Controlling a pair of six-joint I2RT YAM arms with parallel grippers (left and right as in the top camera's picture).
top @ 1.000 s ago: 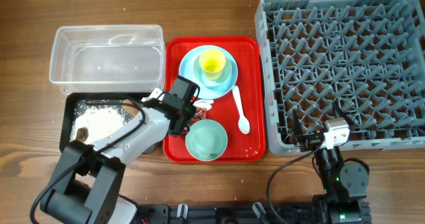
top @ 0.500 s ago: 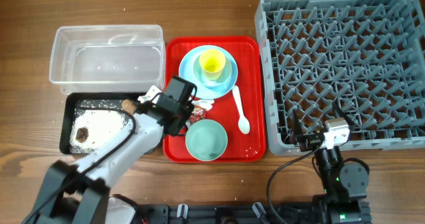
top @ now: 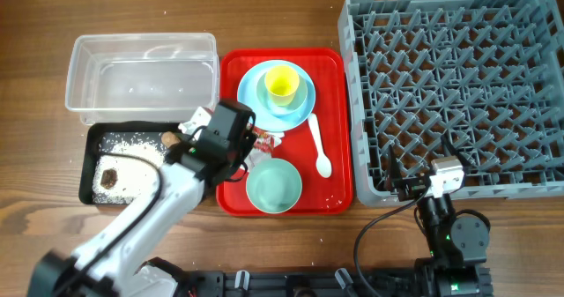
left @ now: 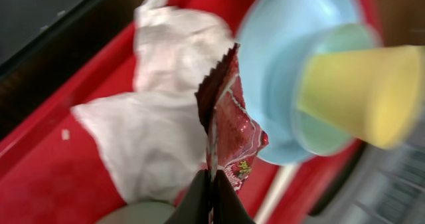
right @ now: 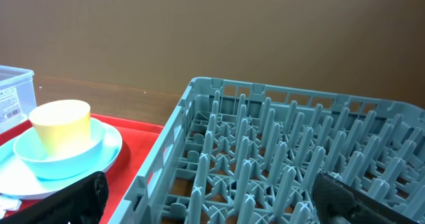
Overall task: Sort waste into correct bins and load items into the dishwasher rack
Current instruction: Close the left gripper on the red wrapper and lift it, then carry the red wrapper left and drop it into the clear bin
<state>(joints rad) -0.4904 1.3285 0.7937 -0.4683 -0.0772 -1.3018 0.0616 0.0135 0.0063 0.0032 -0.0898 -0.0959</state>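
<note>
The left jaws are shut on one thin edge of the snack wrapper (left: 232, 121), held just over the tissue (left: 156, 137) at the left of the red tray (top: 339, 85); so slight a pinch could slip. The right jaws gape wide, empty

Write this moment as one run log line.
left gripper shut on snack wrapper | snack wrapper over red tray | right gripper open by dishwasher rack

The left arm (top: 163, 200) has white links and black joints; the right arm (top: 451, 231) is black, trailing black cables.
</note>
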